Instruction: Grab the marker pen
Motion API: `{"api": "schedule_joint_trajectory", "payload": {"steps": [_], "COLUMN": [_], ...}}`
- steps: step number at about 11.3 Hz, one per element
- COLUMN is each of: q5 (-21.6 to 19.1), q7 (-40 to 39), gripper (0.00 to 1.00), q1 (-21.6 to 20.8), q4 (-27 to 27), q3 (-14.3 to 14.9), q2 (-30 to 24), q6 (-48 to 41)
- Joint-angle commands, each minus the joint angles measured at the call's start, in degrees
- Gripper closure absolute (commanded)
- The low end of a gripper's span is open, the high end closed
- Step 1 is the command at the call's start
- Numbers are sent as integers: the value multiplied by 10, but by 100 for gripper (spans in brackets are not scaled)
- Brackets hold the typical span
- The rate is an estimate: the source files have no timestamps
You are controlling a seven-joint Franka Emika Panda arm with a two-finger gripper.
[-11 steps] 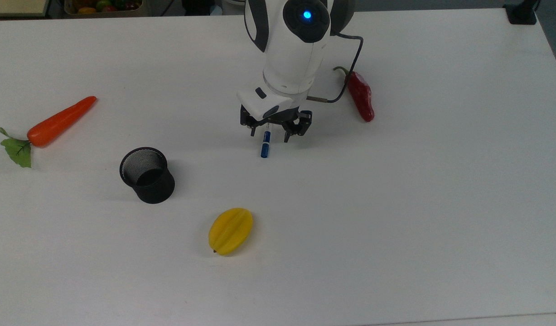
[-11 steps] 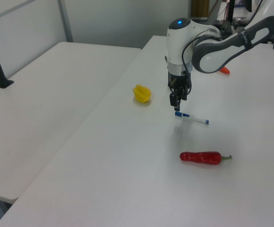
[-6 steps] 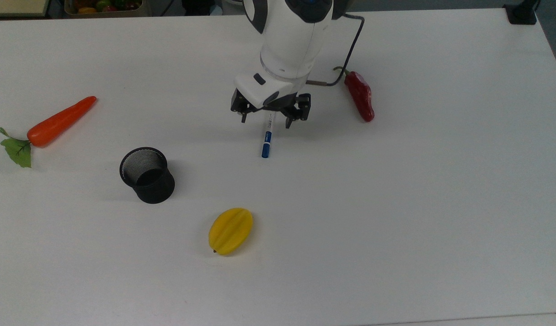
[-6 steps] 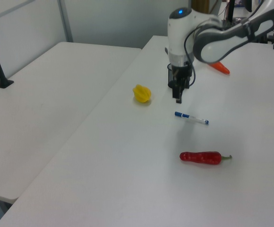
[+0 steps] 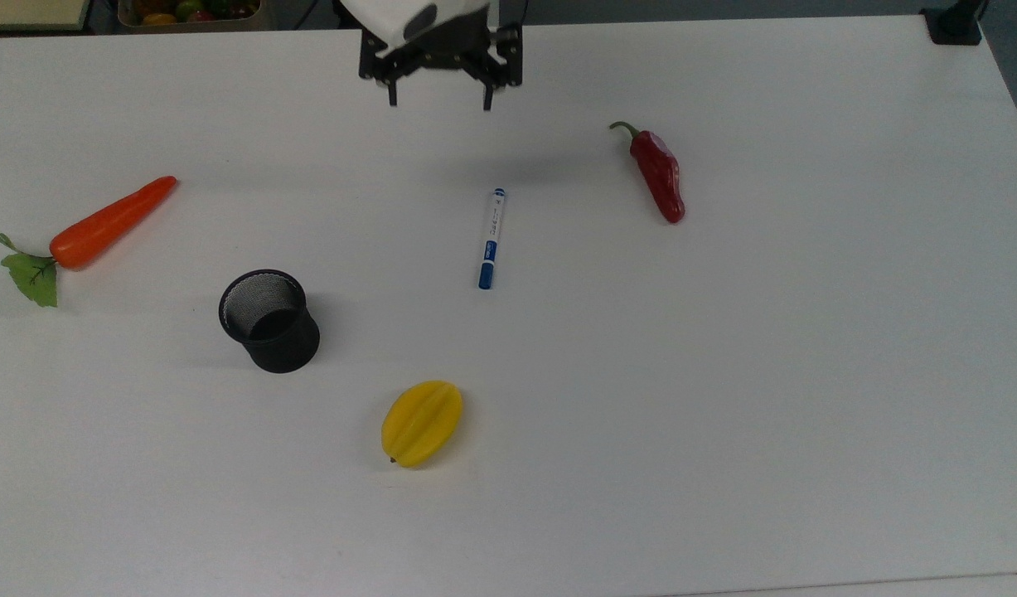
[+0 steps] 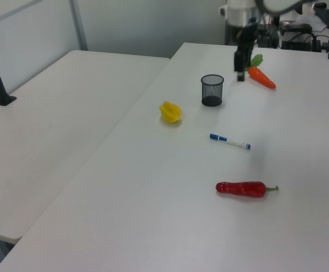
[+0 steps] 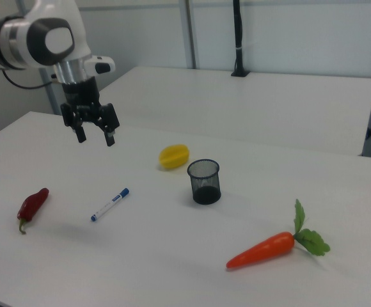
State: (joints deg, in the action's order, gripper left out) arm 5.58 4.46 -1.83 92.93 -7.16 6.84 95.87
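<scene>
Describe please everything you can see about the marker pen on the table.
The pen is slim, with a white barrel that looks plastic, small blue print, a blue cap and a blue end. It lies flat on the white table, nothing touching it. In the top view it sits between the red chilli and the black mesh cup, cap toward the bottom. The open tool hangs well above it, empty.

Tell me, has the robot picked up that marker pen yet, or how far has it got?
Not yet. Nothing looks done: the marker pen lies flat on the white table, between the red chilli and the black mesh cup. The gripper hangs open and empty, high above the table and well clear of the pen. Everything is left: coming down over the pen, closing on it and lifting it.
</scene>
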Motion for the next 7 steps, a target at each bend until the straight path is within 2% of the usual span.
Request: {"api": "schedule_joint_trajectory", "payload": {"steps": [1,4,7], "q5": [-22,-22,-22], "q7": [-27,-33,-49], "gripper": [0,0,0], "q1": [3,2,4], "q4": [19,19,8], "q3": [26,71,92], "q2": [-55,-84,-83], "q6": [-37,-45,-45]}}
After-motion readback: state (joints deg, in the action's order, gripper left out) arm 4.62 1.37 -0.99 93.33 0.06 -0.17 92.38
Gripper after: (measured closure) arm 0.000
